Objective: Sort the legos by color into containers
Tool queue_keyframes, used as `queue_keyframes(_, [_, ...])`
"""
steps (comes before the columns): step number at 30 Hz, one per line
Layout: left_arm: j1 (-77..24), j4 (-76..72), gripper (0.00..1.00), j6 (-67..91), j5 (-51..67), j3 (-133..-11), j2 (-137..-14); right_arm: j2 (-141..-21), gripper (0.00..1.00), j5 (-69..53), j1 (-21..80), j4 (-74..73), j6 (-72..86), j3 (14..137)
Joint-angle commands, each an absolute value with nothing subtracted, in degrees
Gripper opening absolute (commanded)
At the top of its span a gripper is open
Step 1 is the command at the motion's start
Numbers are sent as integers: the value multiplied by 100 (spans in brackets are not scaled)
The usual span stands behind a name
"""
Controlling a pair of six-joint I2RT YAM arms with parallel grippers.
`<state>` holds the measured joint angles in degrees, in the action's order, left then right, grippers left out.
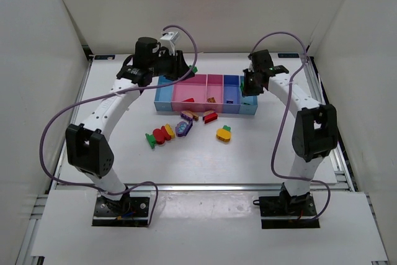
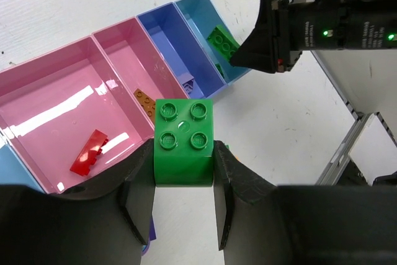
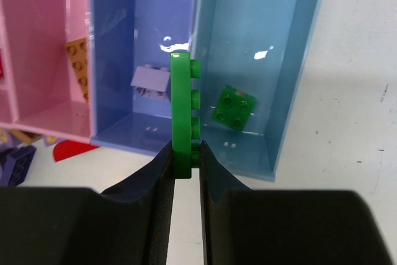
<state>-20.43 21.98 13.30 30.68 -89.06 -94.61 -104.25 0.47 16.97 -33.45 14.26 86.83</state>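
Right wrist: right gripper [image 3: 185,167] pinches green plate [image 3: 181,103] at light-blue bin [image 3: 293,72], where green piece [image 3: 234,107] lies. Left gripper [image 2: 184,175] clamps green brick [image 2: 183,138], likely same destination.

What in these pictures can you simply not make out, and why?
- Left-end light blue bin: the left arm overlaps it in the top view, the left wrist view cuts it off; contents uncertain.
- Green plate in the right gripper: edge-on in the right wrist view, so its face is unseen.
- Table under the left gripper: hidden by its fingers and the green brick in the left wrist view.
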Motion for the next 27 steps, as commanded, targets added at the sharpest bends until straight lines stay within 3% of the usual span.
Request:
queue_keyframes(1, [-2048,2188,15,1441,3146,-9202,-9545,-10625,19,394,1591,-3454,1608,8956])
queue_keyframes(6, [-2048,2136,15,1468,3243,-9351,-9764,-10766,20,518,1503,-3384,1477,8974])
queue_keyframes(8, [-2048,2136,15,1503,3278,-9430,-9861,-10784,26,528,1486,-3331,1407,8956])
queue_keyframes(9, [-2048,2118,15,1512,3304,-9448,-9887,-10784,33,484,1485,-3322,1371,8956])
queue_keyframes(10, [-2048,2101,15,1538,3348,-9483,-9957,-10775,49,475,1485,-3314,1371,8965])
queue_keyframes(15, [-2109,1978,15,1687,3542,-9712,-10204,-10565,80,114,1503,-3077,1134,8851])
queue_keyframes(21, [-2337,1696,16,1942,3954,-9834,-10580,-9626,84,0,1714,-2734,598,8552])
queue_keyframes(27, [-2900,1494,16,2030,3972,-10388,-11319,-8527,85,711,1538,-2821,422,7955])
